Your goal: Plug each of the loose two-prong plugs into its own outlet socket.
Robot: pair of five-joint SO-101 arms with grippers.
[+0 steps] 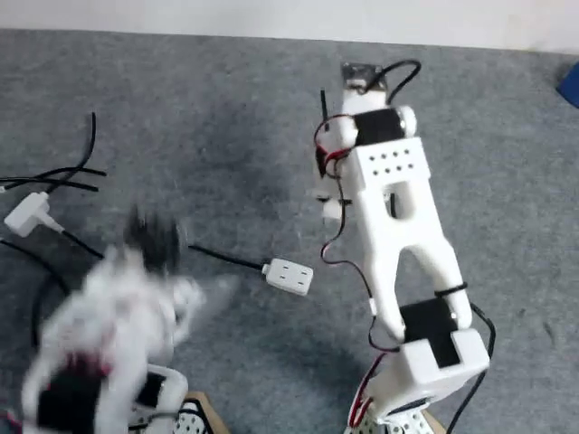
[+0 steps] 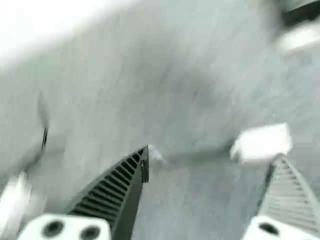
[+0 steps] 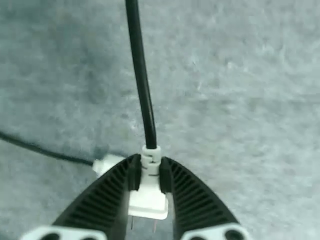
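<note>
Right gripper (image 3: 148, 167) clamps the plug (image 3: 147, 200), cord (image 3: 140, 75) between its fingers (image 3: 112, 185).
Left gripper (image 2: 212, 157) gapes beside the outlet socket (image 1: 288, 276) at the high view's centre; open carpet (image 1: 226, 117) above.

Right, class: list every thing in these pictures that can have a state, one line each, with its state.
right gripper: shut on the two-prong plug
two-prong plug: gripped, prongs bare, not plugged in
left gripper: open, holding nothing
outlet socket: lying loose on the table, slots unoccupied
white cable end: lying loose, joined to nothing, type unclear
</note>
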